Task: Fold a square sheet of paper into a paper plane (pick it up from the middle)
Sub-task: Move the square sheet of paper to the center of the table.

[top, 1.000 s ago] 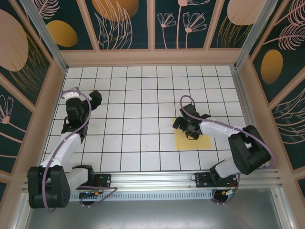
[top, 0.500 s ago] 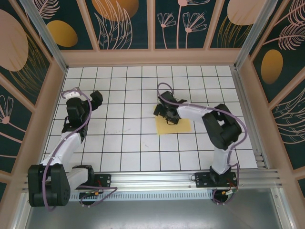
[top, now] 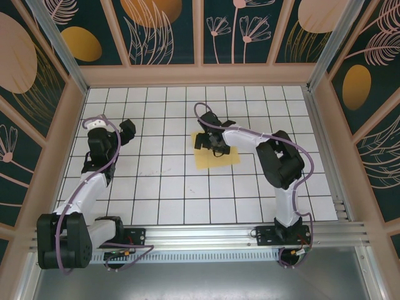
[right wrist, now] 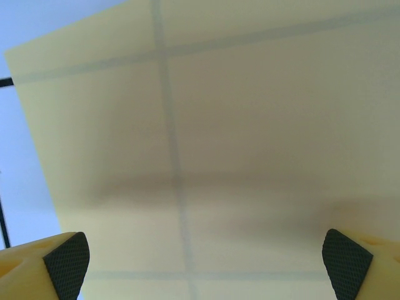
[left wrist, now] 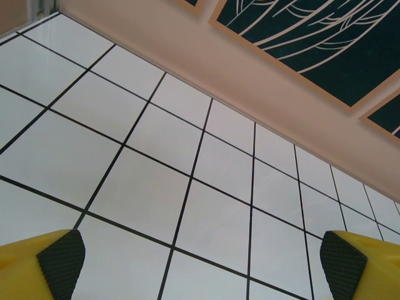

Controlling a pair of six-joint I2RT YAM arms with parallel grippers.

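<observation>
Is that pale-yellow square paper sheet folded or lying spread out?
Spread flat: the pale-yellow square paper sheet shows no crease, and grid lines show through it.

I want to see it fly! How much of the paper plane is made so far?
Nothing is folded yet. The square sheet of paper lies flat, uncreased, on the tiled table. The right claw is open over its middle, likely about to pick it up. The left claw is open over tiles far to the left. Every fold is left.
</observation>
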